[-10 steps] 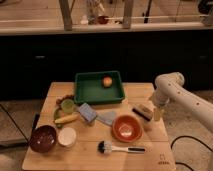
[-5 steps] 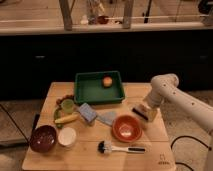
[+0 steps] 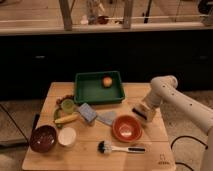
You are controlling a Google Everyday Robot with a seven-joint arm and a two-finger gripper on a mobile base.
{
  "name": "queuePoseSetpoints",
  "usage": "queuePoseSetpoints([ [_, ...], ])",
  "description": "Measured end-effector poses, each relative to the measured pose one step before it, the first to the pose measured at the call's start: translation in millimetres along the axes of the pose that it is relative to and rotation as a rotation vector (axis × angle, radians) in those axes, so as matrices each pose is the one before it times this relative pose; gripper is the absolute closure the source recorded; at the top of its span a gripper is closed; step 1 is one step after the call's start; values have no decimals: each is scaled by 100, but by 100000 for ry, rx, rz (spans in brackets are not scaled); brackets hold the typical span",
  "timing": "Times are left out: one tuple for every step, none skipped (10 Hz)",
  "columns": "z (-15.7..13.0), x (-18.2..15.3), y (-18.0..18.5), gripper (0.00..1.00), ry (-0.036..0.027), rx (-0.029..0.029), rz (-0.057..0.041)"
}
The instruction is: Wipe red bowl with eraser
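The red bowl (image 3: 126, 128) is orange-red with a paler inside and stands on the wooden table (image 3: 155, 150), right of centre near the front. The eraser (image 3: 140, 113), a small block with a dark side and a pale tan side, is just right of and behind the bowl, at the bowl's rim. My gripper (image 3: 145, 111) at the end of the white arm (image 3: 170, 92) is right at the eraser, low over the table. I cannot tell whether it holds the eraser.
A green tray (image 3: 90, 92) with an orange fruit (image 3: 107, 81) stands at the back. A blue sponge (image 3: 86, 112), grey cloth (image 3: 106, 118), banana (image 3: 66, 119) and green cup (image 3: 67, 105) lie left of the bowl. A maroon bowl (image 3: 43, 138), white bowl (image 3: 66, 136) and brush (image 3: 120, 148) are in front.
The arm has shifted slightly left toward the red bowl, with the gripper coming down to the eraser. Nothing else has moved.
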Motion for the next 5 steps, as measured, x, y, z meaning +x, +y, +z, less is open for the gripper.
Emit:
queuePoseSetpoints([
  [569, -147, -94, 35, -583, -546, -269],
  [457, 4, 58, 47, 150, -1031, -107],
  [427, 189, 29, 58, 160, -934, 470],
  [375, 177, 42, 67, 174, -918, 456],
  [138, -104, -278, 78, 360, 23, -177],
])
